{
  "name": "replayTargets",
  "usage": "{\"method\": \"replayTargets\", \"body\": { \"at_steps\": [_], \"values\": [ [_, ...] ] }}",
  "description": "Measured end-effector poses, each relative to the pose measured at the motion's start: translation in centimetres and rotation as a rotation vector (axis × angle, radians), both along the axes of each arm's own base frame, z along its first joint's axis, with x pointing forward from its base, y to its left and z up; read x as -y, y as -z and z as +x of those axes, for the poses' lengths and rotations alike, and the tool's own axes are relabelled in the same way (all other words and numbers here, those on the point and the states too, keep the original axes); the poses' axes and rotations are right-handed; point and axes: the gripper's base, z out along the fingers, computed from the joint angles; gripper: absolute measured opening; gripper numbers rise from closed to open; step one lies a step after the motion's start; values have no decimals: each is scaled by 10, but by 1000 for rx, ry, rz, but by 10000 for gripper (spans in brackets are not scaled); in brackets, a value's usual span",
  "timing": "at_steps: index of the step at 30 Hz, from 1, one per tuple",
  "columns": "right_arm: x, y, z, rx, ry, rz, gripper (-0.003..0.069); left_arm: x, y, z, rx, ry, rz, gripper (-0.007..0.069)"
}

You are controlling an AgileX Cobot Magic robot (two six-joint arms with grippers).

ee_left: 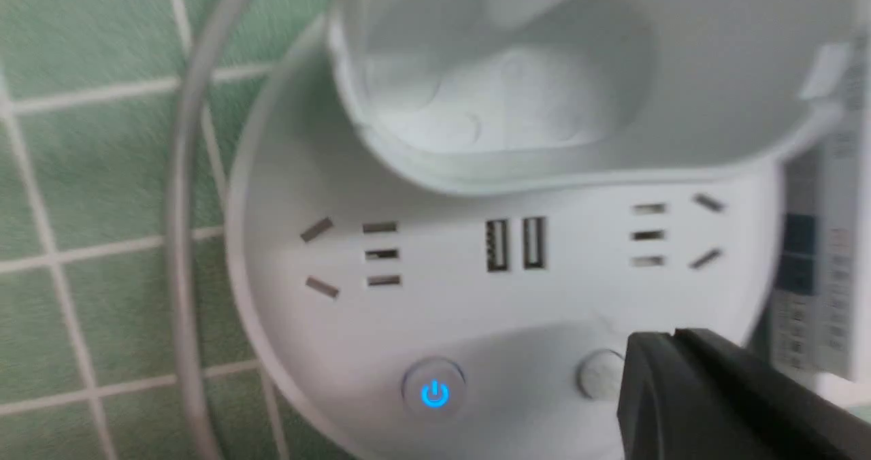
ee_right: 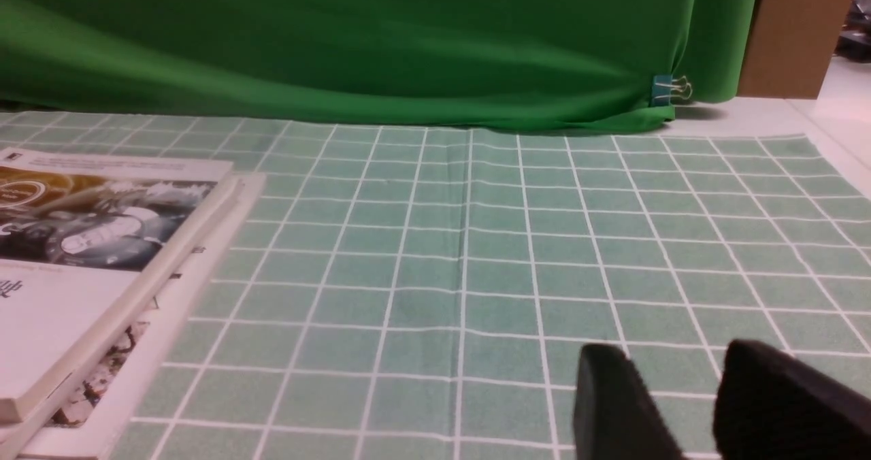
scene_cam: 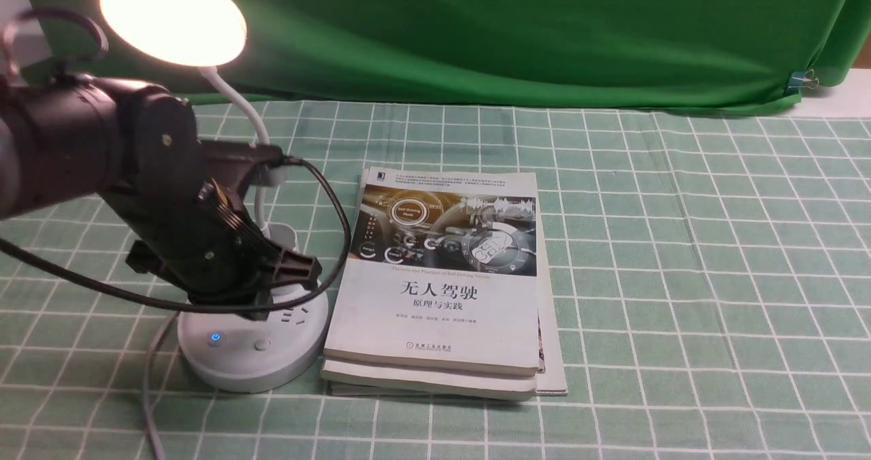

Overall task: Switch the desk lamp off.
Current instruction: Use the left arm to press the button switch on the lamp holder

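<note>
The desk lamp is lit: its round head (scene_cam: 173,14) glows at the far left, above the bendy neck (scene_cam: 255,126) and the round white base (scene_cam: 252,358). On the base, a power button (ee_left: 434,393) shines blue beside a plain round button (ee_left: 599,375). My left gripper (ee_left: 670,341) is shut with nothing in it. Its tip hovers at the plain button's edge and covers part of it. The front view shows this gripper (scene_cam: 269,303) low over the base. The cup holder (ee_left: 544,72) stands behind the sockets. My right gripper (ee_right: 674,354) is open over the cloth, holding nothing.
A stack of books (scene_cam: 442,276) lies right beside the lamp base. The lamp's grey cord (scene_cam: 153,378) runs along the base toward the near table edge. A green curtain (scene_cam: 476,31) hangs behind the checked tablecloth (scene_cam: 680,276), pinned by a binder clip (scene_cam: 803,79).
</note>
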Motion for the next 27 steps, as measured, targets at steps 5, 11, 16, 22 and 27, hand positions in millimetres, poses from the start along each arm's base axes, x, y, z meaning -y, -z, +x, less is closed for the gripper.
{"method": "replayTargets", "body": {
  "at_steps": [5,11,16,22,27],
  "values": [
    [0,0,0,0,0,0,242,0,4,-1,-22,1,6,0],
    [0,0,0,0,0,0,242,1,28,2,-100,1,27,0],
    [0,0,0,0,0,0,242,1,35,5,-119,4,33,0],
    [0,0,0,1,0,0,242,1,31,5,-102,13,34,0],
    [0,0,0,1,0,0,242,0,9,-1,-30,14,15,0]
  ]
}}
